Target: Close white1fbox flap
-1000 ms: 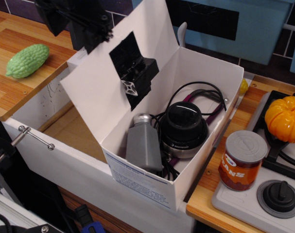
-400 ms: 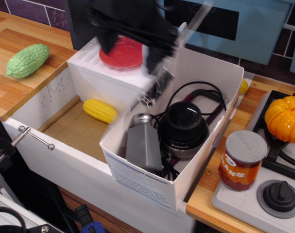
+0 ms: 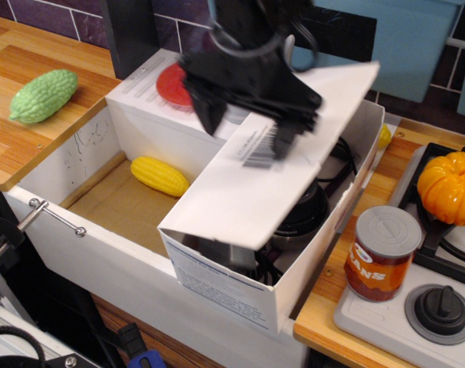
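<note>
The white1fbox [image 3: 224,287] is a white carton with a blue-grey text label on its front side, standing across the edge of a white basin. Its flap [image 3: 255,192] now lies tilted over the opening, barcode face up, and hides most of the black device and grey bottle inside. My black gripper [image 3: 251,96] is blurred and sits on the flap's upper part, pressing against it from above. Its jaws are not readable in the blur.
A white basin [image 3: 63,165] with a metal rail [image 3: 56,217] holds a yellow corn [image 3: 159,175]. A red plate [image 3: 175,83] lies on a white block behind. A green gourd [image 3: 42,94] is at left; a can [image 3: 381,253], orange pumpkin [image 3: 449,186] and stove knob [image 3: 439,307] at right.
The flap has swung from upright on the left side down over the carton's opening. My gripper has moved right and down with it.
</note>
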### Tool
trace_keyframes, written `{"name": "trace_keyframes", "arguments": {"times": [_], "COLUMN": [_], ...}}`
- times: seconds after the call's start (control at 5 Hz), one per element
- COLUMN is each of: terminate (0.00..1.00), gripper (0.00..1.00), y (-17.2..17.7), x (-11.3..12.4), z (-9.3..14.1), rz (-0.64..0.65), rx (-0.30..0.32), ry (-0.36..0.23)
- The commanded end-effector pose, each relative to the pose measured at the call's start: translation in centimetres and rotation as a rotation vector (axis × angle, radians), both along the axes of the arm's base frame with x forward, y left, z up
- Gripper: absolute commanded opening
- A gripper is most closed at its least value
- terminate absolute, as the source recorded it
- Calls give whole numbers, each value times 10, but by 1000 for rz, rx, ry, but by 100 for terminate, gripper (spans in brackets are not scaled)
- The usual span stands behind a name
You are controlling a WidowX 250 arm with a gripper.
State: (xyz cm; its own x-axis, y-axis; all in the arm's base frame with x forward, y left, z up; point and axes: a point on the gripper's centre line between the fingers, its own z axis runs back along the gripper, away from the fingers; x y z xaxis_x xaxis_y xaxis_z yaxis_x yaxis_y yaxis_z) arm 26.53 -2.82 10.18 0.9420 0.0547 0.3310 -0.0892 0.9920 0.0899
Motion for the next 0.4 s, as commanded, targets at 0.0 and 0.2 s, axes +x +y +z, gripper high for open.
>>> {"name": "trace_keyframes", "arguments": {"times": [0.0,0.2], "terminate": [0,100], "gripper": [100,100], "y": [-11,-13], "x": [2,1], "z": [-23,-26], "rz": [45,47], "rx": [-50,-25], "ry": [-33,-25]}}
